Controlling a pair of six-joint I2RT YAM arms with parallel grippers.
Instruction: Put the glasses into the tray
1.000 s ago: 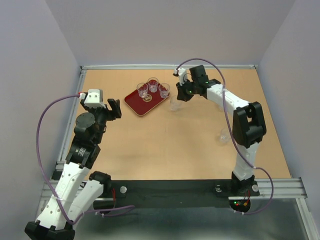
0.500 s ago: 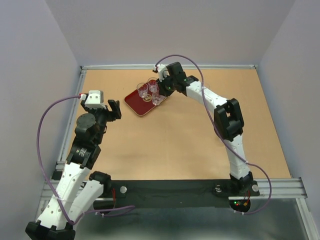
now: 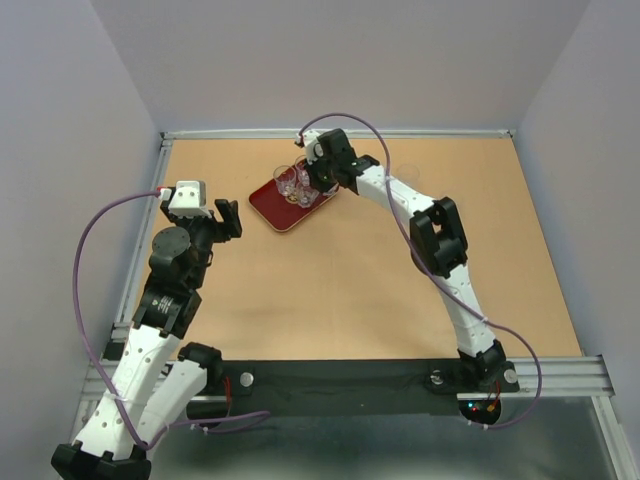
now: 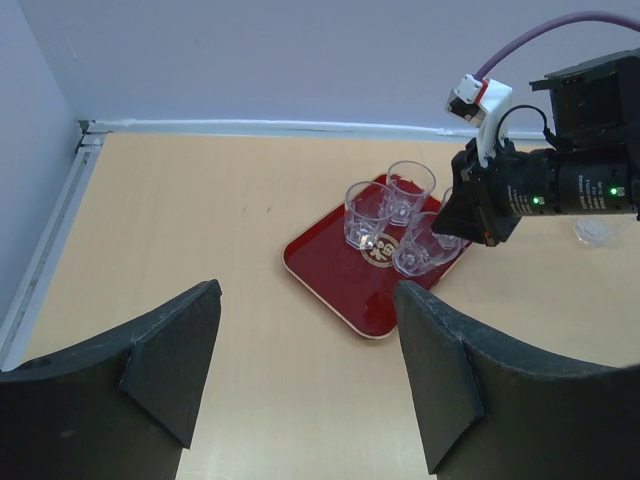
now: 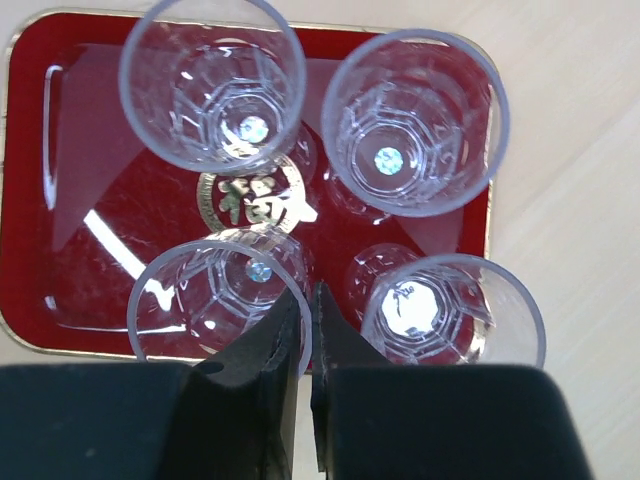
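Note:
The dark-red tray (image 3: pixel 283 210) lies at the back centre of the table, also in the left wrist view (image 4: pixel 340 290) and the right wrist view (image 5: pixel 70 200). My right gripper (image 5: pixel 308 295) is shut on the rim of a clear glass (image 5: pixel 215 295), one finger inside and one outside. It holds the glass over the tray by the gold emblem (image 5: pixel 248 198). Three more glasses (image 5: pixel 212 85) (image 5: pixel 415 120) (image 5: pixel 455 310) stand around it. My left gripper (image 4: pixel 306 300) is open and empty, left of the tray.
Another clear glass (image 4: pixel 598 232) stands on the table to the right of the tray, behind my right forearm. The table's raised back edge (image 3: pixel 340 132) and the grey walls close in the work area. My right forearm (image 3: pixel 385 190) stretches over the table to the right of the tray.
My right gripper has swung left from the table right of the tray to over the tray, carrying a glass with it. The left arm has not moved.

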